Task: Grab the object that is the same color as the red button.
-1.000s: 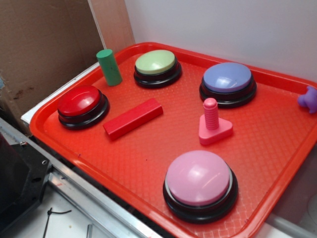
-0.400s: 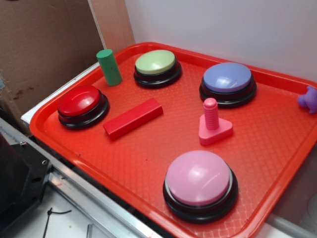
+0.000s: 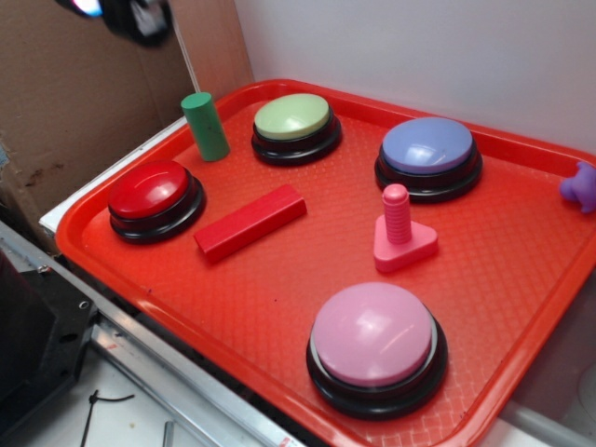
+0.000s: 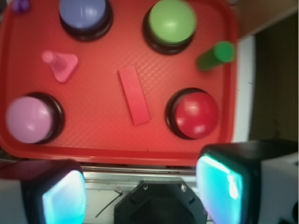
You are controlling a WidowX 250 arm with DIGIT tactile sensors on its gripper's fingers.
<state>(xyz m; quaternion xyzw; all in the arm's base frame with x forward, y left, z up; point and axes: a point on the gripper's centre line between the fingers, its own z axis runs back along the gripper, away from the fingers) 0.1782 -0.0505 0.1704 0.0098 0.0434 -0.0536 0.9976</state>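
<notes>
Hand (image 4: 140, 186) high above the tray's near edge, fingers (image 4: 63, 196) spread well apart with nothing between them, looking straight down from the wrist view. Only a dark blurred piece of it visible in the exterior view, at the top left corner, well clear of everything on the tray (image 3: 279, 307).

Approach step, by the look of it: no contact yet, no descent over the target. Red block (image 3: 250, 222) lying flat on the tray floor, just beside the red button (image 3: 154, 197), between that button and the pink bolt (image 3: 400, 237). Bar set at a slant to the tray's edges. Green cylinder (image 3: 205, 126) upright near the far left rim, beyond the red button; green button (image 3: 295, 126), blue button (image 3: 428, 156) and pink button (image 3: 375, 346) spaced around.

Next move likely: travel forward over the block, turn the wrist so the fingers straddle the bar's narrow width, then lower. Some care needed with the red button close on one side.
</notes>
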